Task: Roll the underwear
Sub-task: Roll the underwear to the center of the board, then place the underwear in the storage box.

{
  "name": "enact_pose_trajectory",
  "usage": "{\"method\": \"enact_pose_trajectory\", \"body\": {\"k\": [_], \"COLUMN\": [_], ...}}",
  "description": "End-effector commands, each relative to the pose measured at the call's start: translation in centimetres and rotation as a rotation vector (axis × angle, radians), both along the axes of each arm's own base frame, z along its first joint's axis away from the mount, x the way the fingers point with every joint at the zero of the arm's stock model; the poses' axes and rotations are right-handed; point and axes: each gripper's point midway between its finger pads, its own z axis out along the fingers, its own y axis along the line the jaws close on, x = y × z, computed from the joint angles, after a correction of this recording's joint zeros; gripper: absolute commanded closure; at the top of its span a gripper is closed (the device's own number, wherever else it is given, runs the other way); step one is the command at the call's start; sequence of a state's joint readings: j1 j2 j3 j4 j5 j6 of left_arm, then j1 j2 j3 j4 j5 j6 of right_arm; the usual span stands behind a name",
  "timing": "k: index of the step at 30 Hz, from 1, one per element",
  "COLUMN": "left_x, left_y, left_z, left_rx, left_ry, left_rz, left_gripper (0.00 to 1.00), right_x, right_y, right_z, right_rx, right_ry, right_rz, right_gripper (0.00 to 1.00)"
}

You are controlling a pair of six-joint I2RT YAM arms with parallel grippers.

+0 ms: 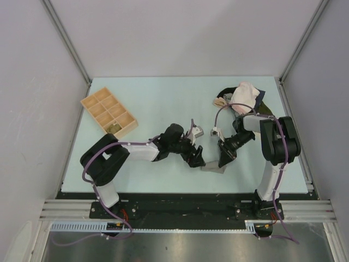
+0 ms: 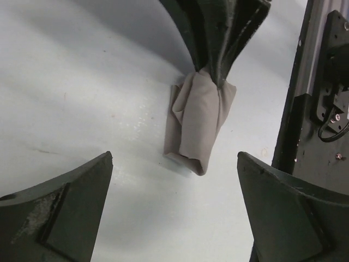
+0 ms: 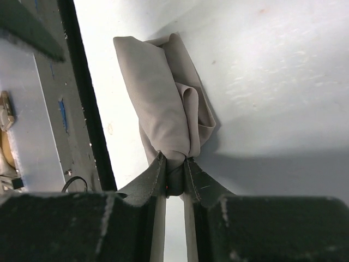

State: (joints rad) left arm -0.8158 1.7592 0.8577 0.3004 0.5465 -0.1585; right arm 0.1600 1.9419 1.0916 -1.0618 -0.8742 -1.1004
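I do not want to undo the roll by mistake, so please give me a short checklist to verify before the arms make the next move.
1. Right gripper: fingers shut on one end of the underwear: ok.
2. Left gripper: fingers open, touching no cloth: ok.
3. Underwear bundled and lying on the table: ok.
4. Roll tight and even: not ok, a loose layer shows beside the bundle.
5. Pile of other garments apart from the underwear: ok.
6. Roll will hold once released: cannot tell.
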Motion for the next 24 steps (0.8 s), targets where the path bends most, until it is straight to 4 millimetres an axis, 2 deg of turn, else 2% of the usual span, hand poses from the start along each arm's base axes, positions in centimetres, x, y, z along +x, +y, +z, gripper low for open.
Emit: {"method": "enact_pose_trajectory", "body": {"k": [1,2,4,5,9,10,12,15,18,19,24], "left_x": [0.1,-0.3,-0.1,-0.3,0.8,1.2,1.1,0.0,-1.7,-2.0,-4.1], "left_y": [-0.4,0.1,0.4,0.9,2.5,2.6,3.4,3.1,2.7,2.5,1.6], "left_z": [3.0,2.5,3.1,2.7,3.5,4.9,5.1,6.1,5.4,5.4,4.1], "left_rx": [-0.152,-0.150,-0.182,-0.178,-0.209,-0.256,-0.288,-0.313,-0.308,-0.315,-0.315], "left_ry": [-0.002,0.014,0.017,0.028,0.064,0.039,0.062,0.025,0.041,0.039,0.090], "left_rz": [-0.003,0.004,0.031,0.047,0.173,0.191,0.225,0.113,-0.025,-0.054,-0.170], "left_gripper": [0.00,0.00,0.00,0.00,0.00,0.00,0.00,0.00,0.00,0.00,0.00], "right_x": [-0.1,0.0,-0.3,-0.4,-0.5,-0.7,-0.8,-1.7,-2.0,-1.4,-1.0], "right_y": [0.4,0.3,0.4,0.4,0.8,0.8,0.9,1.1,1.7,1.9,3.2], "right_z": [1.4,1.7,1.7,1.9,3.2,2.9,3.1,2.2,2.2,2.6,3.4], "right_rx": [0.047,0.051,0.060,0.067,0.113,0.109,0.100,0.082,0.090,0.082,0.086], "right_ry": [-0.110,-0.139,-0.164,-0.178,-0.258,-0.287,-0.363,-0.488,-0.634,-0.699,-0.830], "right_rz": [0.048,0.052,0.067,0.072,0.103,0.130,0.181,0.301,0.405,0.423,0.521], "right_gripper": [0.85,0.85,0.87,0.88,0.89,0.89,0.89,0.89,0.89,0.89,0.90]}}
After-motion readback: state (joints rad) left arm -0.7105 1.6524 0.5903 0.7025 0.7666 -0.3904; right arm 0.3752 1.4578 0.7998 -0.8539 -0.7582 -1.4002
